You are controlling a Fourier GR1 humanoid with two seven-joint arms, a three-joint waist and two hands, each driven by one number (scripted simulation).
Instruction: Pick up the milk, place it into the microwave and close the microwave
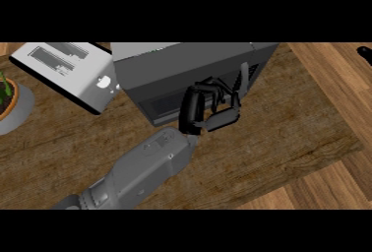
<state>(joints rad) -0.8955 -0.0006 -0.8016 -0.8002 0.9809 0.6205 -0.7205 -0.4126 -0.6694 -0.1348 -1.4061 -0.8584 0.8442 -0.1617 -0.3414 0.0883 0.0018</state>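
Far left edge: potted plant (7, 101), green leaves over a terracotta rim on a grey base, partly cut off by the frame. Next right: silver two-slot toaster (69, 74), lying at an angle on the wooden desk (291, 142), its right corner just beside the microwave. Centre: dark grey microwave (193, 66), front facing the robot, door handle showing as a thin bar on the right side. One grey forearm enters from the lower left and runs up to the microwave front. Which arm it is can't be told. Its black hand (210, 106) sits against the microwave front, fingers (236, 91) curled, nothing visible in them. Milk not visible anywhere. Top right corner: small black object (364, 53), unidentifiable.
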